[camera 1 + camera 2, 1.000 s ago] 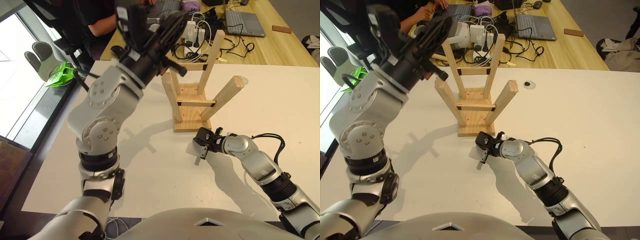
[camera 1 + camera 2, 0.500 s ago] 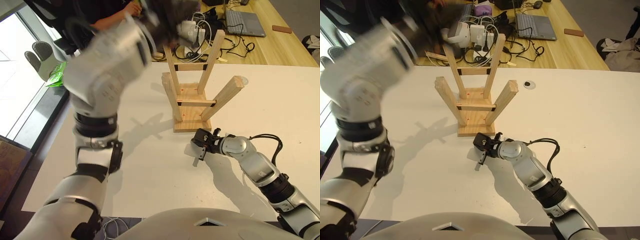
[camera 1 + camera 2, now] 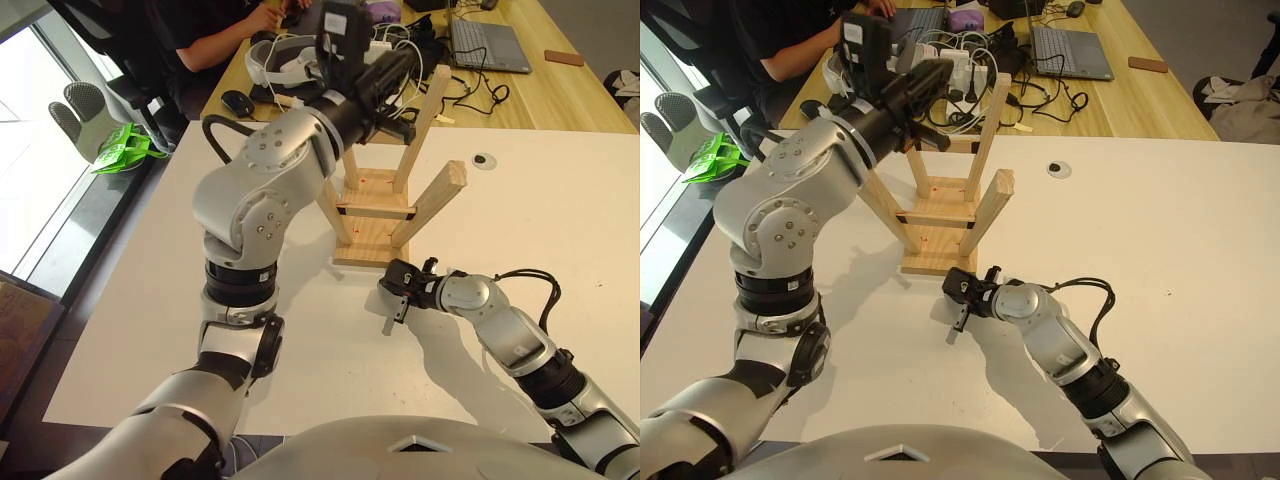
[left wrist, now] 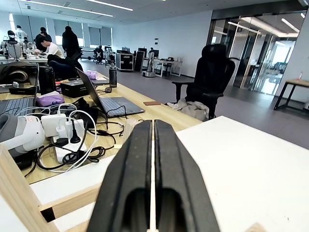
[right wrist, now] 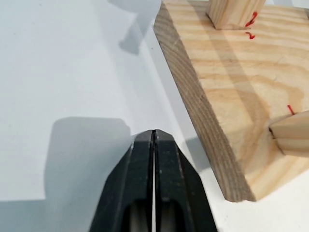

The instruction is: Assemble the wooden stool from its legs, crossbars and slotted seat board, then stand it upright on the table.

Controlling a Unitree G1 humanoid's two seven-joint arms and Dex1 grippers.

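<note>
Looking at the stool (image 3: 375, 215), you find it upside down on the table (image 3: 560, 200). Your left gripper (image 4: 153, 126), fingers (image 4: 130, 169) together, is up among its legs (image 3: 432, 95); your right gripper (image 5: 153, 133), also closed and empty, sits just beside its seat board (image 5: 231, 87).

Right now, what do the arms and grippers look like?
Both arms have silver-grey rounded shells with black rings at the joints. The left arm has screw-dotted round joint caps. The right arm carries a looped black cable. The left gripper and right gripper are matte black with tapered jaws.
</note>
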